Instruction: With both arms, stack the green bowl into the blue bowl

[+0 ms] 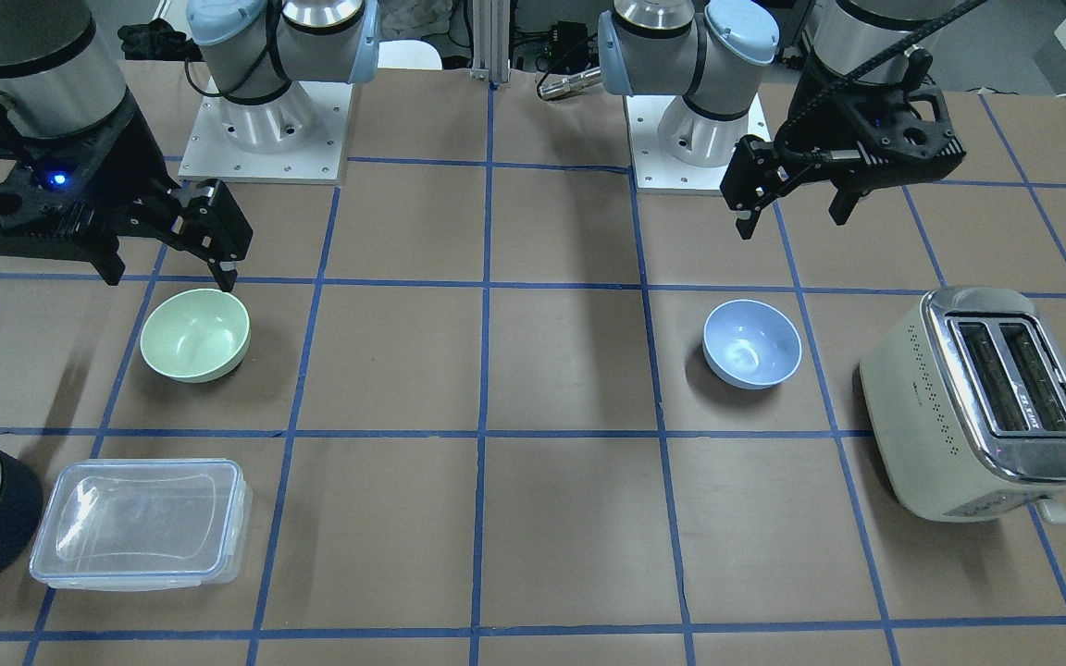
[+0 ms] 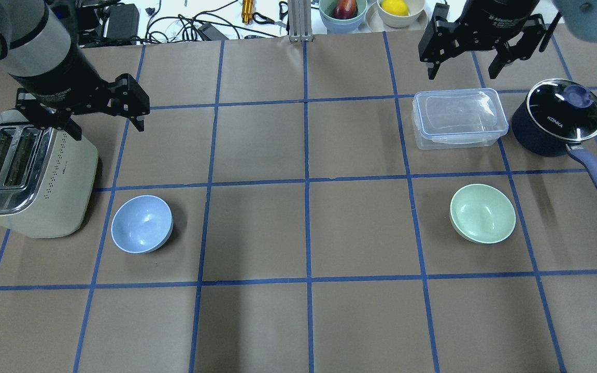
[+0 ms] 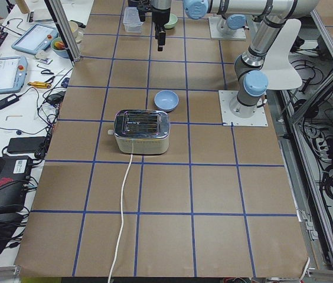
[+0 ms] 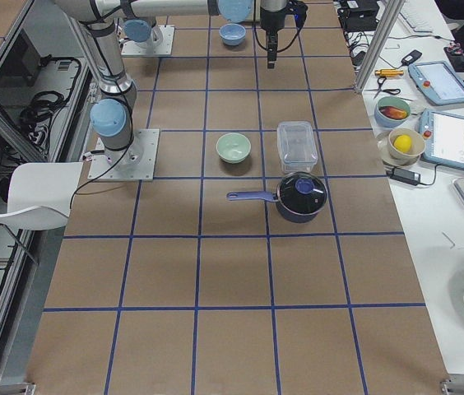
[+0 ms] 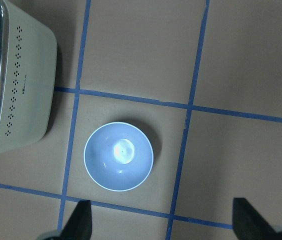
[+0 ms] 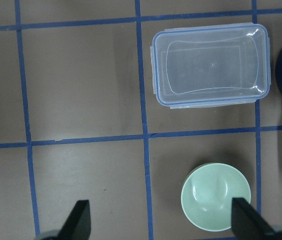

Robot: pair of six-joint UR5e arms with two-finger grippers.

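Note:
The green bowl [image 1: 195, 335] sits upright on the table on my right side, and shows in the overhead view [image 2: 482, 213] and the right wrist view [image 6: 215, 197]. The blue bowl [image 1: 752, 343] sits upright on my left side, next to the toaster, and shows in the overhead view [image 2: 141, 224] and the left wrist view [image 5: 118, 156]. My right gripper [image 1: 170, 273] hangs open and empty well above the table, near the green bowl. My left gripper [image 1: 792, 220] hangs open and empty high above the table, back from the blue bowl. The bowls stand far apart.
A cream toaster [image 2: 24, 171] stands left of the blue bowl. A clear lidded container [image 2: 459, 118] and a dark navy saucepan [image 2: 557, 116] with a long handle stand beyond the green bowl. Bowls of fruit [image 2: 342, 8] sit past the table's far edge.

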